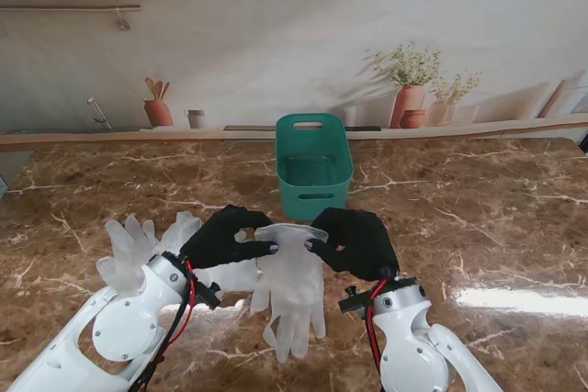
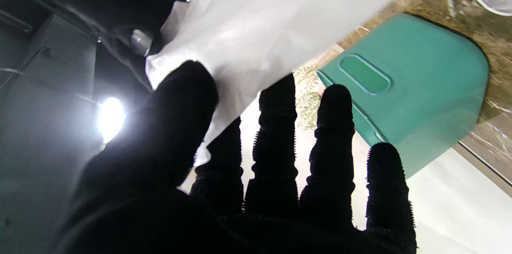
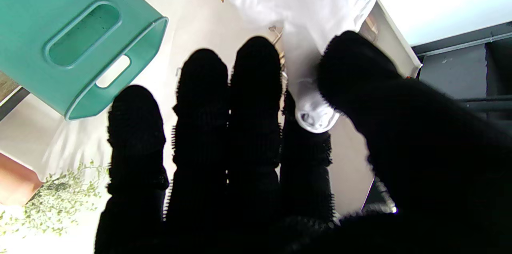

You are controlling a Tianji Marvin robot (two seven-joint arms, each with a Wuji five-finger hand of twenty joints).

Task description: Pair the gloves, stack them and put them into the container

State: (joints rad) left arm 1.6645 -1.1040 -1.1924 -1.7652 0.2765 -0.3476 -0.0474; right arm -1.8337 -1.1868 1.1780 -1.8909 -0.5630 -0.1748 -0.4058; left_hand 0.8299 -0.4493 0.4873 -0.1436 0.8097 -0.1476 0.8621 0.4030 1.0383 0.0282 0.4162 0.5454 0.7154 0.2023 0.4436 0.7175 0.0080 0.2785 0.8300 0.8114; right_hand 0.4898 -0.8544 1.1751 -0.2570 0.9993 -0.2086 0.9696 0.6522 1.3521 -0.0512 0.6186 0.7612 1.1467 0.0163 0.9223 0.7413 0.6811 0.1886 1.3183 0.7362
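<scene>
A translucent white glove (image 1: pixel 292 286) hangs cuff-up between my two black-clad hands, fingers dangling toward me above the table. My left hand (image 1: pixel 223 235) pinches the cuff's left corner and my right hand (image 1: pixel 356 240) pinches its right corner. In the left wrist view the glove (image 2: pixel 256 34) sits between thumb and forefinger; in the right wrist view its cuff (image 3: pixel 316 114) is bunched between thumb and index finger. More white gloves (image 1: pixel 142 245) lie on the table to the left, partly behind my left arm. The green container (image 1: pixel 313 170) stands just beyond the hands, open side up and apparently empty, also seen as container (image 2: pixel 420 86) and container (image 3: pixel 60 34).
Brown marble table top (image 1: pixel 478 227) stretches to the right. A ledge along the back wall carries potted plants (image 1: pixel 409 89), a utensil pot (image 1: pixel 158 109) and a small cup (image 1: pixel 195 118).
</scene>
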